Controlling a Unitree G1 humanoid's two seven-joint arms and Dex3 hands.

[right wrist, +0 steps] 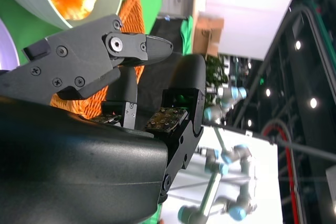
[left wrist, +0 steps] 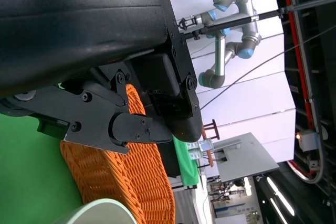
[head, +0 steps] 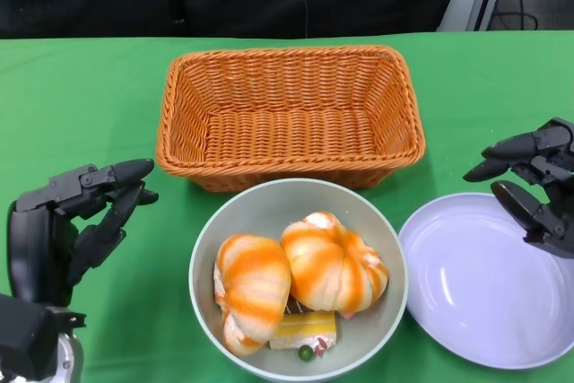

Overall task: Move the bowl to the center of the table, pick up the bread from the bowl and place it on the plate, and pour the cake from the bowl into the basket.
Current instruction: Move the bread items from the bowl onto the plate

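I see the bowl (head: 299,280) sitting at the near middle of the green surface (head: 81,96), just in front of the wicker basket (head: 289,117) and just beside the pale plate (head: 489,280) on its right. Inside it lie two orange-striped bread rolls (head: 300,275), touching each other, with a yellow-topped slice of cake (head: 303,329) tucked under their near edge. I can read no labels or writing on any of these things.

My left robot hand (head: 85,217) hovers over the surface to the left of the bowl, fingers spread and holding nothing. My right robot hand (head: 534,186) hangs above the plate's far right rim, likewise spread and empty.

The right wrist view shows that hand's fingers (right wrist: 186,95) apart, with a bread roll and the bowl's rim beyond them. Only the wrist views reveal the room: white walls, ceiling lights, and grey robot arms with blue joints (left wrist: 231,30). The head view gives just a dark backdrop behind the surface.
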